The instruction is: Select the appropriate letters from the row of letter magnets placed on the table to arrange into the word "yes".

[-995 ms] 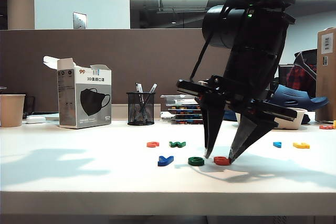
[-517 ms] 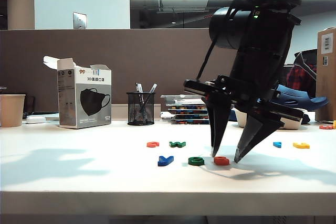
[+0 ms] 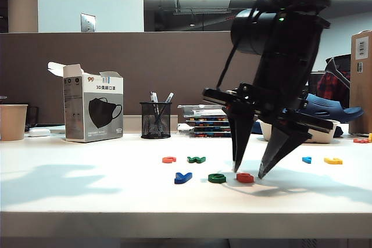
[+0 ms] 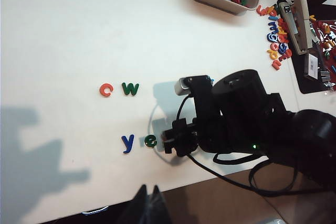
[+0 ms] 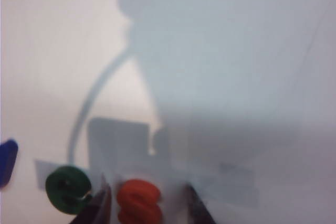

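Three letters sit in line on your table (image 3: 87, 196): blue y (image 3: 183, 177), green e (image 3: 217, 178), red s (image 3: 245, 178). Right gripper (image 3: 246, 172) straddles the s, fingers wide apart, holding nothing. Left gripper shut.

The mask box (image 3: 93, 107) reads "3D"; the letter magnets (image 4: 119, 89) on the tabletop (image 4: 63, 40) spell "cw" and "ye".

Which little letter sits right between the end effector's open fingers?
The red "s", between the right end effector's tips; the green "e" and blue "y" lie outside.
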